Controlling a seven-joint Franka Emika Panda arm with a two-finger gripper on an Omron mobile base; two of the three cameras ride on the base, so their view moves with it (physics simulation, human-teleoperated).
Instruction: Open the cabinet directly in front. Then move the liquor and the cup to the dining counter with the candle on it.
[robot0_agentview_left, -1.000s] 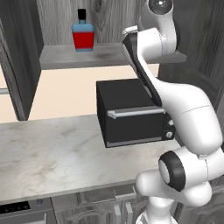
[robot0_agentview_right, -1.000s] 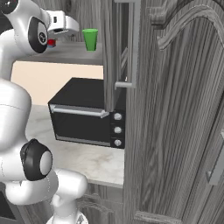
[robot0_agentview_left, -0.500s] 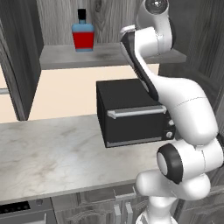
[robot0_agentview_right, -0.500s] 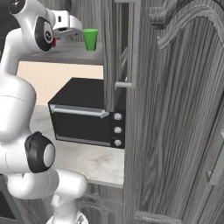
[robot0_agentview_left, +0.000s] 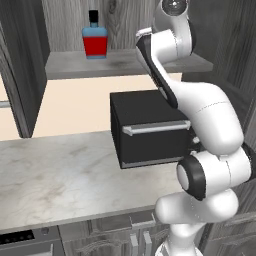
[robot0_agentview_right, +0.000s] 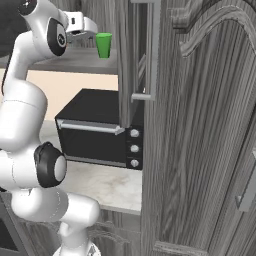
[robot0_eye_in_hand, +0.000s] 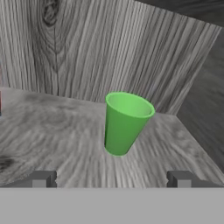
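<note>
1. The gripper (robot0_eye_in_hand: 109, 179) shows in the hand view as two dark tips at the bottom edge; in the right base view it is a pale shape just left of the cup (robot0_agentview_right: 104, 45), its fingers too small to read. In the left base view the arm's own links block the right part of the shelf.
2. The liquor (robot0_agentview_left: 94, 38) is cut to a red sliver at the left edge of the hand view. The cabinet (robot0_agentview_right: 200, 125) door is cropped by the frame on the right in the right base view.
3. Count: one green cup, one liquor bottle, one black microwave (robot0_agentview_left: 150, 129), two cabinet doors swung wide, one to each side.
4. The jaws stand fully apart and hold nothing.
5. The cup stands upright on the cabinet shelf (robot0_agentview_left: 120, 62), ahead of the fingertips and about midway between them, apart from both. The liquor stands on the same shelf, well to the cup's left.
</note>
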